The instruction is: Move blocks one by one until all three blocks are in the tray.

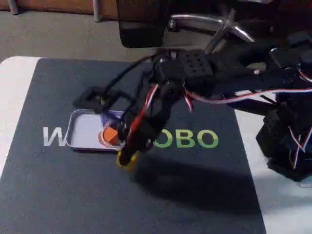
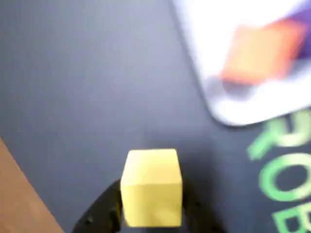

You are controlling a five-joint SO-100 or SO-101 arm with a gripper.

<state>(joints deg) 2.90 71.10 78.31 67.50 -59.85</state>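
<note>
Fixed view: gripper [image 1: 127,160] clamps yellow block [image 1: 128,163] on the dark mat [image 1: 58,195], at 5 o'clock of the tray [image 1: 80,131] holding orange block [image 1: 110,136]; wrist view: fingers [image 2: 104,208] pinch yellow block [image 2: 151,188]; tray [image 2: 243,104] at 1 o'clock, orange block [image 2: 262,51] inside.

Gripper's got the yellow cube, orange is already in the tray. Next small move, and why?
Probably lift slightly and carry toward the tray. In the wrist view the gripper is shut on the yellow cube, which sits over the dark mat, outside the tray's rim. The orange cube lies inside, so aim for bare tray floor beside it before opening.
</note>
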